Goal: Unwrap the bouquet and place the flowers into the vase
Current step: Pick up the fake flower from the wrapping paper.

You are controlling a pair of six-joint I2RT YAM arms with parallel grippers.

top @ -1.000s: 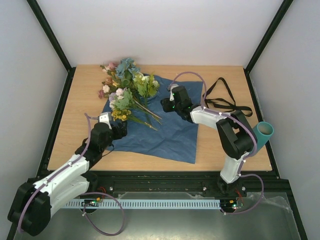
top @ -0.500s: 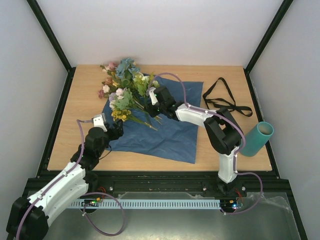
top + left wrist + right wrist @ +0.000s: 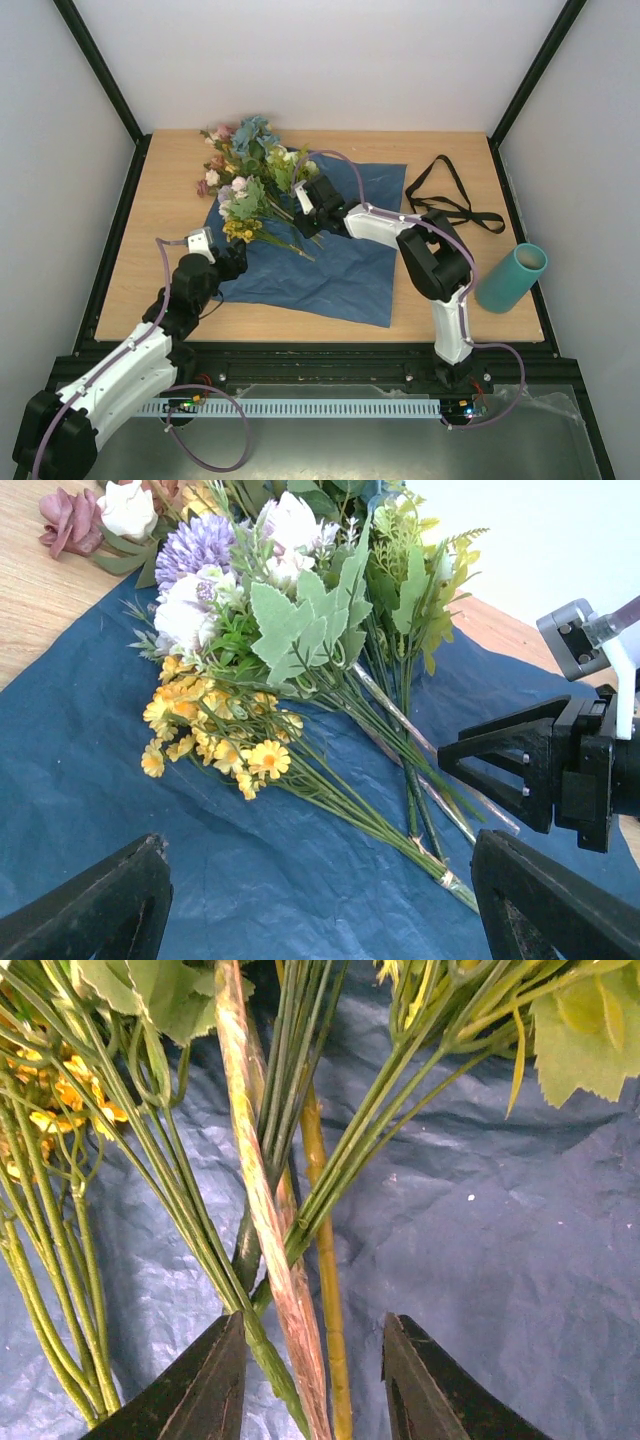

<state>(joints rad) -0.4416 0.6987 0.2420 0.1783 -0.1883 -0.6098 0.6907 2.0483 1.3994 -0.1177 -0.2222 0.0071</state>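
Observation:
The flowers [image 3: 250,180] lie loose on the spread blue paper [image 3: 340,270], blooms toward the far left and stems [image 3: 262,1190] fanning toward the middle. My right gripper [image 3: 308,208] hovers low over the stems. In the right wrist view its jaws [image 3: 312,1325] stand apart, with a pinkish, a yellow and several green stems between them, none of them pinched. My left gripper [image 3: 233,260] is wide open at the paper's near-left edge, and in its wrist view [image 3: 320,848] nothing lies between its fingers. The teal vase [image 3: 512,278] stands upright at the table's right edge.
The black ribbon [image 3: 450,200] lies loose on the wood right of the paper. In the left wrist view the right gripper [image 3: 455,760] shows beside the stem ends. Black frame rails border the table on both sides.
My right arm reached left across the paper, bringing its gripper from the paper's middle over the stems, and its jaws narrowed a little. My left arm drew back slightly. The vase came into fuller view.

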